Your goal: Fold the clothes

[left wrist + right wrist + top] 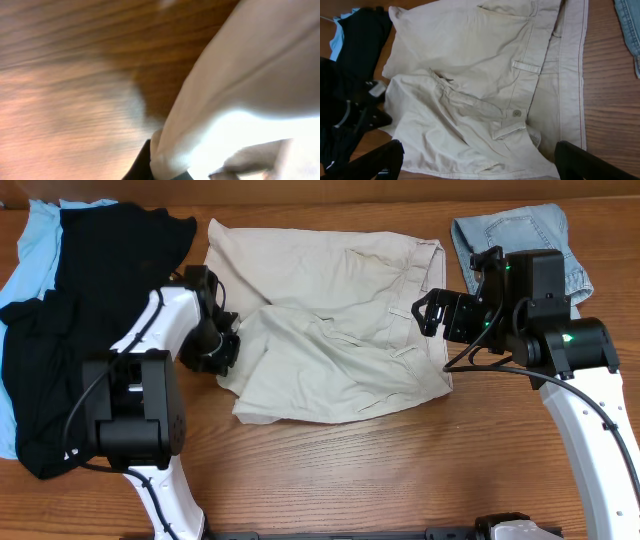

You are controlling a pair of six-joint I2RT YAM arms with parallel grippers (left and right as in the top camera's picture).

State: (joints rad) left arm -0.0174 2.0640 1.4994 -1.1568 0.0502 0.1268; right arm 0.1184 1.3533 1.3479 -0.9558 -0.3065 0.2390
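Note:
Pale beige shorts (330, 320) lie spread in the middle of the table, waistband with button (516, 114) toward the right. My left gripper (222, 345) is at the shorts' left leg hem and is shut on the beige cloth (225, 115), which fills the right part of its wrist view. My right gripper (432, 313) is open and empty, hovering above the waistband end; its two dark fingers (480, 160) stand wide apart over the cloth. A black garment (70, 320) and a sky-blue piece (30, 250) lie at the left. A faded denim piece (520, 235) lies at the back right.
The wooden table (400, 470) shows bare wood along the front. The black garment hangs toward the left front edge behind my left arm's base (140, 410). The denim piece lies just behind my right arm.

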